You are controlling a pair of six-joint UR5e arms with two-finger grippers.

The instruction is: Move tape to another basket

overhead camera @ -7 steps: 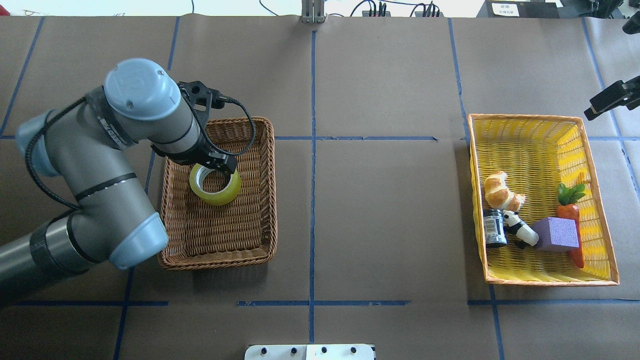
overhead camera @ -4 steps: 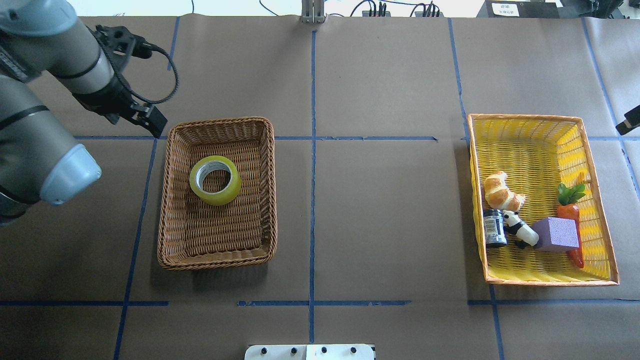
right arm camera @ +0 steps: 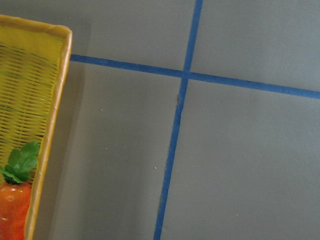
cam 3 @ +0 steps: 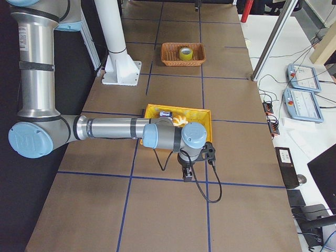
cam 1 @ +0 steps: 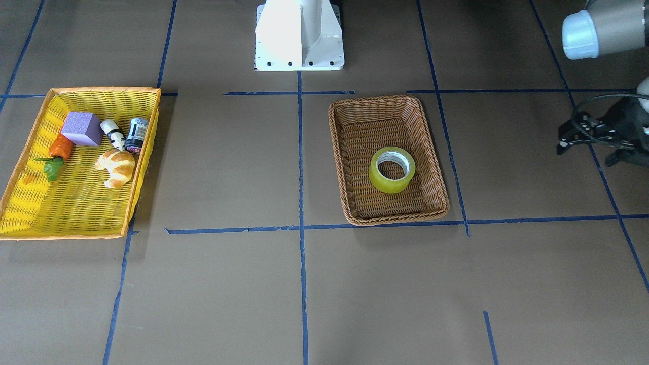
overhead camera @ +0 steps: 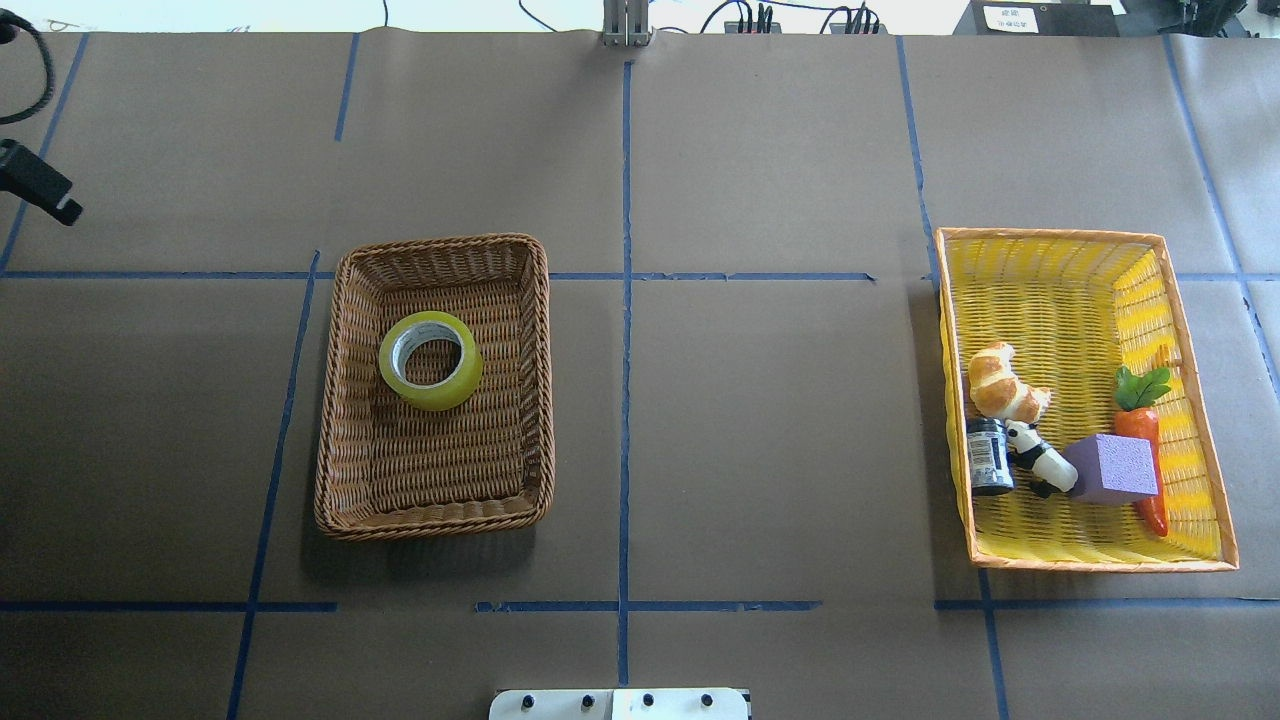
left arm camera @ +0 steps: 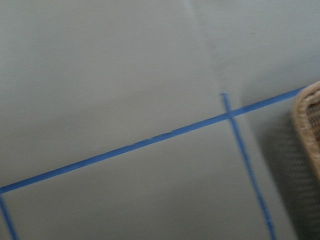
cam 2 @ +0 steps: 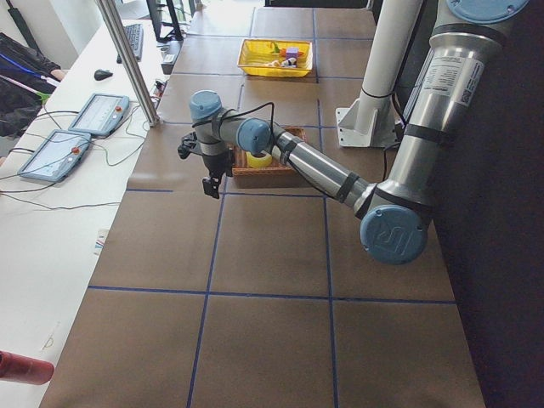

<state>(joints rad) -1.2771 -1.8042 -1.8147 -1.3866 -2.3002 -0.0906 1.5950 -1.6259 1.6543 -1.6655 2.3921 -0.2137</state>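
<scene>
The yellow tape (overhead camera: 430, 360) lies flat in the brown wicker basket (overhead camera: 440, 243), toward its far half; it also shows in the front view (cam 1: 392, 170). My left gripper (overhead camera: 42, 190) is at the overhead view's far left edge, well away from the basket, empty, and looks open (cam 1: 583, 148). The left wrist view shows only a corner of the basket (left arm camera: 311, 125). My right gripper (cam 3: 186, 173) shows only in the exterior right view, beside the yellow basket; I cannot tell whether it is open or shut.
A yellow, orange-rimmed basket (overhead camera: 1050, 235) at the right holds a croissant (overhead camera: 1003, 385), a can (overhead camera: 990, 457), a toy panda (overhead camera: 1040, 462), a purple block (overhead camera: 1112, 468) and a carrot (overhead camera: 1140, 440). The robot's white base (cam 1: 299, 35) stands at the near edge.
My left gripper drew back far to the left, away from the brown basket. The tape stayed in place. My right gripper left the overhead view's right edge.
</scene>
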